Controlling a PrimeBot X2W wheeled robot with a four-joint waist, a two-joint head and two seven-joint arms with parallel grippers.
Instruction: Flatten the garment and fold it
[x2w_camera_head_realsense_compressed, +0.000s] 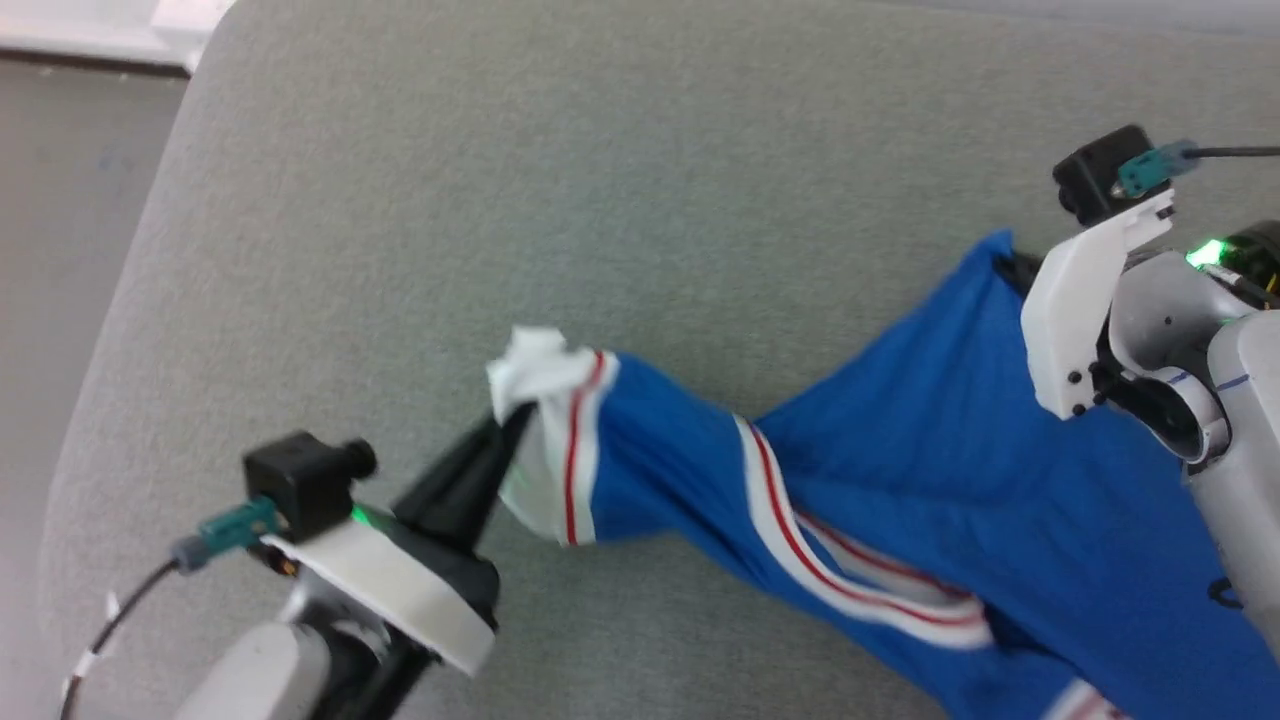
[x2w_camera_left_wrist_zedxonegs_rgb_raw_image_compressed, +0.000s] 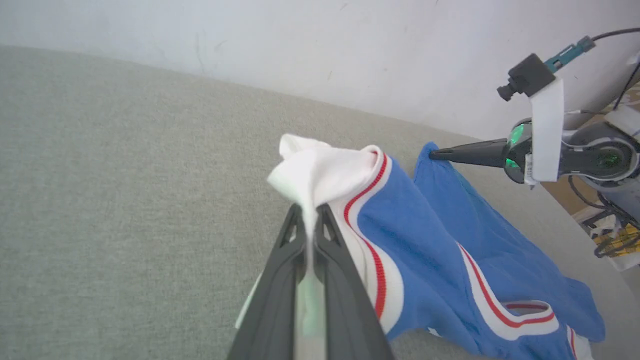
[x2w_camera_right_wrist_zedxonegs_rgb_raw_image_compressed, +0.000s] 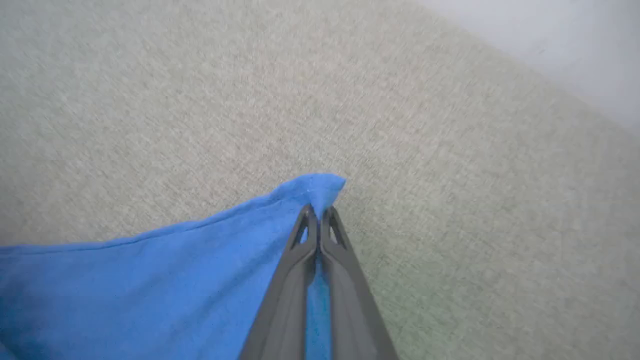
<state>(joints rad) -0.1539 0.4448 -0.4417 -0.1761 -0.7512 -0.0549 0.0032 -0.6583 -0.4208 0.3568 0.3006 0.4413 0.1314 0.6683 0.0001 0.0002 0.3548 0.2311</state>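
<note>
The garment (x2w_camera_head_realsense_compressed: 920, 470) is a bright blue jersey with white trim and thin red stripes, stretched in a twisted band across the grey surface. My left gripper (x2w_camera_head_realsense_compressed: 515, 420) is shut on its bunched white sleeve end (x2w_camera_left_wrist_zedxonegs_rgb_raw_image_compressed: 320, 175), lifted off the surface. My right gripper (x2w_camera_right_wrist_zedxonegs_rgb_raw_image_compressed: 316, 212) is shut on a plain blue corner (x2w_camera_right_wrist_zedxonegs_rgb_raw_image_compressed: 320, 187) of the garment; in the left wrist view that gripper (x2w_camera_left_wrist_zedxonegs_rgb_raw_image_compressed: 435, 154) pinches the cloth at the far side. The lettering and number are hidden in the folds.
A grey fabric-covered surface (x2w_camera_head_realsense_compressed: 600, 200) lies under everything, with its rounded edge at the left (x2w_camera_head_realsense_compressed: 110, 330) and floor beyond. A pale wall (x2w_camera_left_wrist_zedxonegs_rgb_raw_image_compressed: 350, 50) stands behind it. Cables and clutter (x2w_camera_left_wrist_zedxonegs_rgb_raw_image_compressed: 612, 240) sit off its right end.
</note>
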